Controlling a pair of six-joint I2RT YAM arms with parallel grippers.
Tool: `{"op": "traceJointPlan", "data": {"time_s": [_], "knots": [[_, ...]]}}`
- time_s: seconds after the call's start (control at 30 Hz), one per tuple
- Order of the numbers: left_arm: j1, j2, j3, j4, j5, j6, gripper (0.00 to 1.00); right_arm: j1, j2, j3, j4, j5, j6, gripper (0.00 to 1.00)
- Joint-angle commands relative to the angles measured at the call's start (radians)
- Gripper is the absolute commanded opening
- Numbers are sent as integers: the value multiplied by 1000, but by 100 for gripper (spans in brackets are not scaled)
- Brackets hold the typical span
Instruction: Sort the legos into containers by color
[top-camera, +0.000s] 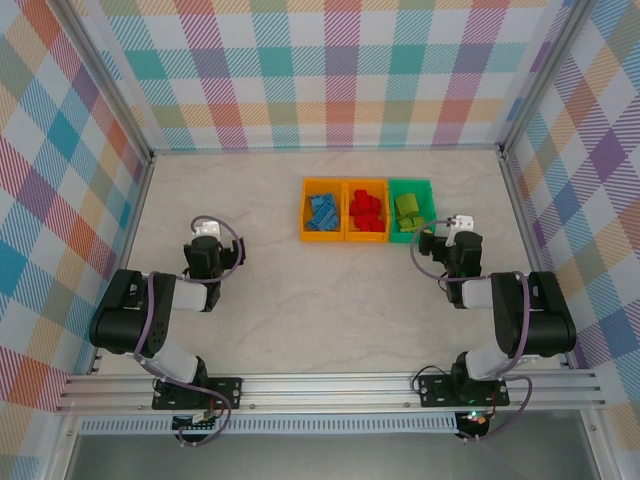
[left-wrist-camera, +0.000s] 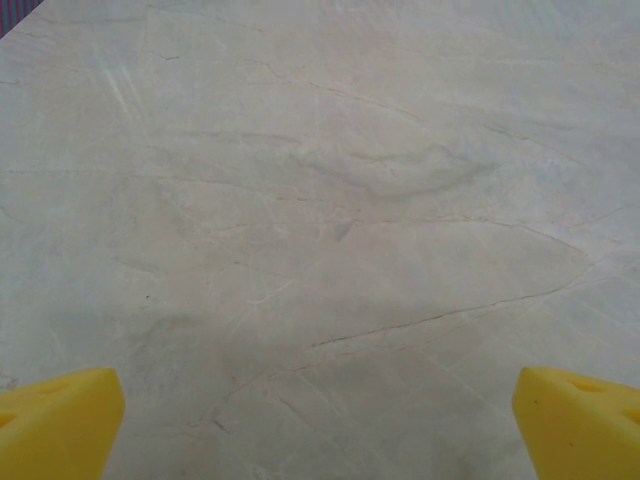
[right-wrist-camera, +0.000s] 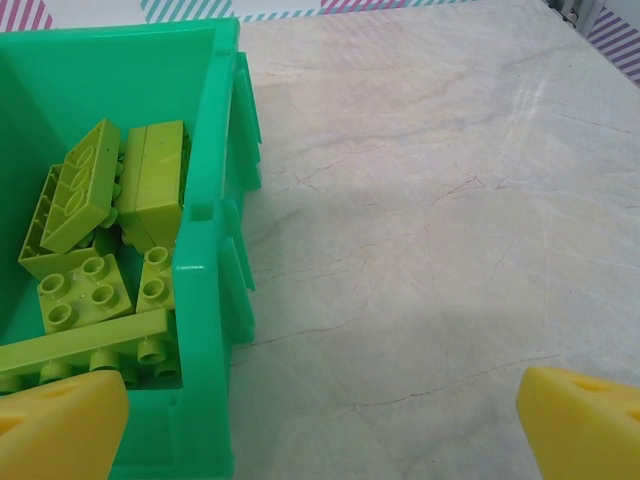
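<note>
Already sorted by color, going by the top view: blue legos (top-camera: 322, 212) in the left orange bin (top-camera: 303, 210), red legos (top-camera: 367, 212) in the middle orange bin (top-camera: 367, 238), lime-green legos (top-camera: 409, 209) in the green bin (top-camera: 410, 182) at the right end. All three bins joined in a row toward the far side of the marble-patterned table (top-camera: 300, 300), right of centre. Left gripper (top-camera: 207, 232) well apart from the bins, over bare tabletop on the left; jaws spread wide, yellow fingertips (left-wrist-camera: 60, 425) at the two lower corners of its wrist view, only marble between them. Right gripper (top-camera: 461, 226) just beside the green bin's near right corner, likewise gaping and empty; from its wrist, one yellow pad (right-wrist-camera: 60, 420) in front of the bin's near corner, the other over bare table. Inside that bin, a loose heap of lime bricks, some studs-up, some tilted, one long piece flat along the near wall.
</note>
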Motion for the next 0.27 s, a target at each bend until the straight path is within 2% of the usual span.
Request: {"op": "traceJointPlan", "data": {"time_s": [0.0,0.17,0.23], "knots": [[13,-11,17,41,30,-13,100,-2,-13,10,37,-11,14,100],[12,-11,17,41,30,-13,100,-2,-13,8,42,-14,12,100],[13,-11,17,41,30,-14,100,-2,-26,-14,69,23,31,100]]}}
